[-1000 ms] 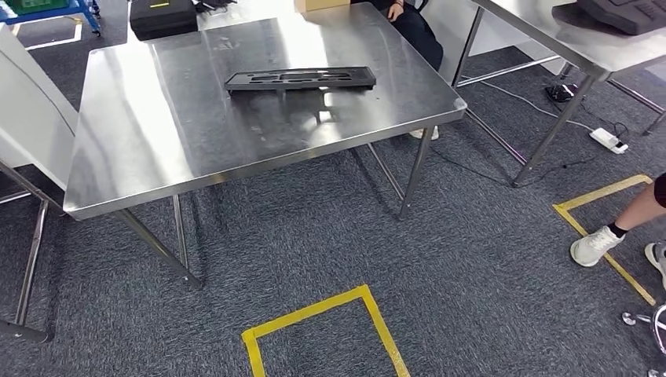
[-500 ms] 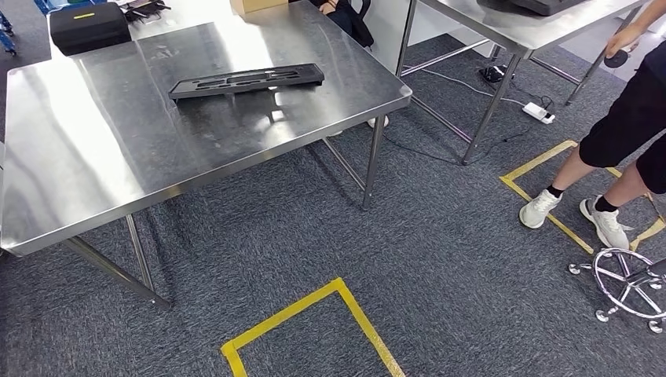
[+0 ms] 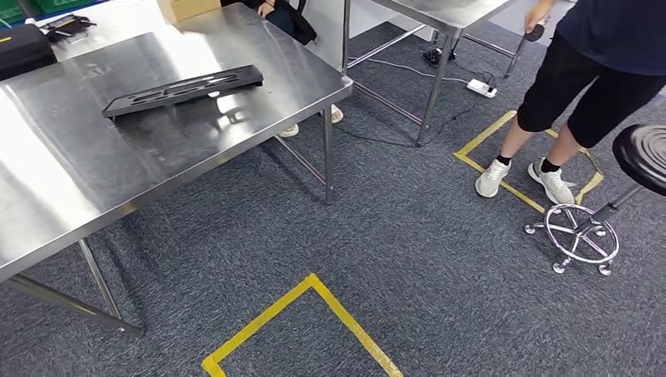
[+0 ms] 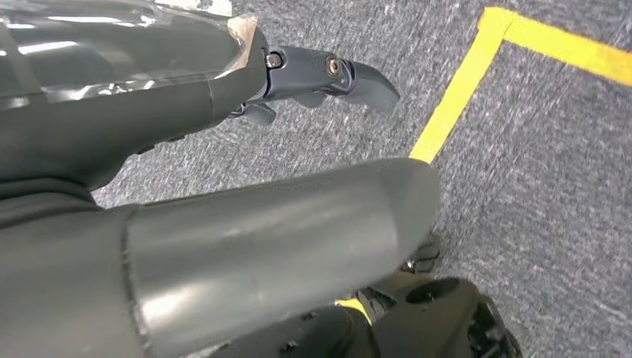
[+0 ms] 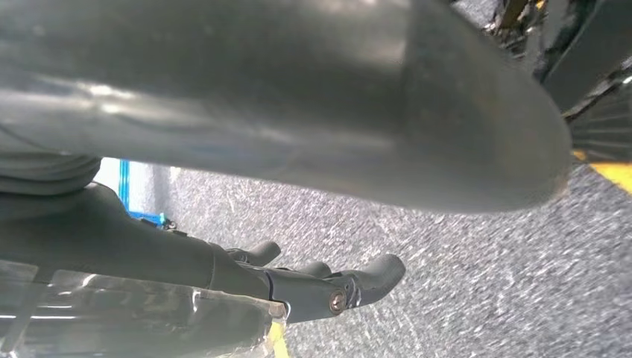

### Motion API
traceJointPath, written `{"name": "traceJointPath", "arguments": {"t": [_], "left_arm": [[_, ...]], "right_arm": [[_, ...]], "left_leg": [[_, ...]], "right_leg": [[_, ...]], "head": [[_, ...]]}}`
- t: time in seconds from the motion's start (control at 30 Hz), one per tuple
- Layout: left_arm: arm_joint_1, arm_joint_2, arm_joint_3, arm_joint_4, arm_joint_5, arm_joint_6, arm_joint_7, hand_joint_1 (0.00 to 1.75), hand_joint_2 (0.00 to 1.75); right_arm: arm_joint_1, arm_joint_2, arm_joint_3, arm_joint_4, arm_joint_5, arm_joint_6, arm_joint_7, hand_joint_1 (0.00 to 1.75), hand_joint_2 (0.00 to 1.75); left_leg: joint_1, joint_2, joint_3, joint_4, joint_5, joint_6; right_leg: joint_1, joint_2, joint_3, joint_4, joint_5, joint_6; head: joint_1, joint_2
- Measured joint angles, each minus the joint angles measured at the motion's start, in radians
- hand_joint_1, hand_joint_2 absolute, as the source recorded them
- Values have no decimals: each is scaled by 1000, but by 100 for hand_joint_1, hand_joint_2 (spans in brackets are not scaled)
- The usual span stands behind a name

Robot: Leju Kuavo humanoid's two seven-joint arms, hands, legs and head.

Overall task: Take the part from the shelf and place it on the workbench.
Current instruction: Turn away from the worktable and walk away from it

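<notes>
One black part [image 3: 183, 89] lies flat on the steel worktop [image 3: 94, 169] at about ten o'clock in the head view. Both hands hang above the grey carpet [image 3: 408, 251], holding nothing: the left hand [image 4: 328, 78] and the right hand [image 5: 328, 287] each show loosely spread fingers. A person [image 3: 585, 86] stands at two o'clock beside a stool [image 3: 640, 153].

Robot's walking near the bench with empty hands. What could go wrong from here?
1. A person stands on the carpet to the right; a turn or step that way might bring contact.
2. The stool with its wheeled chrome base sits beside them, a likely trip point.
3. A cable and power strip lie on the floor under the far table.
</notes>
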Motion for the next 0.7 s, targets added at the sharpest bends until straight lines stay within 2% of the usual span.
{"name": "traceJointPath", "arguments": {"t": [0.03, 0.07, 0.1, 0.13, 0.17, 0.2, 0.23, 0.27, 0.33, 0.4, 0.47, 0.5, 0.53, 0.6, 0.67, 0.7], "left_arm": [[0, 0, -1, 0, -2, -4, 4, 0, 0], [0, 1, -2, 1, -4, -8, 8, 0, 0], [2, 1, -2, 2, -5, -11, 12, 0, 0], [6, 2, -2, 3, -5, -12, 16, 0, 0], [10, 3, -2, 4, -5, -13, 19, 0, 0], [13, 3, -2, 5, -4, -13, 20, 0, 0], [15, 4, -2, 5, -1, -12, 19, 0, 0], [15, 4, -2, 6, 1, -12, 18, 0, 0], [13, 4, -2, 6, 6, -10, 16, 0, 0], [13, 2, -1, 7, 11, -6, 16, 0, 0], [12, -1, -1, 8, 15, 3, 18, 0, 0], [12, -3, 0, 8, 17, 9, 19, 0, 0], [11, -5, 1, 8, 19, 15, 21, 0, 0], [11, -8, 2, 8, 22, 24, 26, 0, 0], [12, -11, 3, 8, 23, 27, 34, 0, 0], [13, -12, 3, 8, 22, 27, 37, 0, 0]], "right_arm": [[0, 0, 3, 1, 2, 1, -5, 0, 0], [-1, -1, 6, 1, 5, 2, -11, 0, 0], [-2, -1, 9, 1, 8, 2, -16, 0, 0], [-2, -1, 11, 1, 11, 4, -21, 0, 0], [-3, -2, 14, 1, 14, 6, -25, 0, 0], [-3, -2, 16, 1, 17, 9, -28, 0, 0], [-3, -2, 18, 1, 21, 12, -29, 0, 0], [-4, -2, 21, 1, 26, 13, -31, 0, 0], [-7, -2, 33, 1, 42, 13, -36, 0, 0], [-11, -2, 46, 1, 58, 11, -45, 0, 0], [-11, -2, 57, 1, 73, 10, -57, 0, 0], [-10, -2, 63, 1, 80, 10, -65, 0, 0], [-10, -2, 70, 1, 87, 9, -72, 0, 0], [-15, -1, 83, 1, 97, 9, -83, 0, 0], [-20, -1, 91, 1, 100, 9, -88, 0, 0], [-21, -1, 94, 1, 100, 9, -88, 0, 0]], "left_leg": [[2, -25, -11, 29, -22, -4], [5, -56, -32, 81, -55, -7], [5, -82, -62, 148, -92, -7], [5, -96, -94, 215, -122, -7], [5, -103, -119, 265, -138, -7], [5, -106, -129, 282, -133, -6], [5, -109, -122, 260, -107, -6], [7, -116, -100, 206, -69, -5], [12, -156, -46, 77, -5, -2], [11, -178, -27, 21, 8, 3], [6, -156, -28, 18, 9, 17], [6, -144, -27, 15, 12, 26], [6, -131, -27, 13, 15, 34], [4, -104, -29, 11, 18, 43], [1, -74, -32, 11, 17, 45], [1, -61, -32, 11, 17, 45]], "right_leg": [[-4, 9, 2, -2, 3, -7], [-8, 18, 3, -2, 5, -13], [-5, 28, 1, -2, 6, -17], [-3, 39, -1, -2, 7, -20], [0, 52, -1, -1, 8, -22], [1, 65, 0, 0, 8, -22], [1, 79, 1, 1, 7, -21], [1, 92, 2, 3, 7, -21], [4, 116, -2, 11, 5, -16], [7, 138, -13, 17, 5, -5], [5, 154, -25, 16, 9, 7], [4, 141, -32, 24, 5, 11], [5, 117, -46, 50, -9, 10], [6, 58, -100, 163, -64, 3], [6, 39, -159, 289, -113, 3], [5, 36, -167, 310, -117, 8]], "head": [[-2, 0], [-4, 0], [-6, 0], [-7, 0], [-7, 0], [-7, 0], [-7, 0], [-7, 0], [-7, 0], [-5, 0], [-5, 0], [-5, 0], [-3, 0], [1, 0], [3, 0], [3, 0]]}}
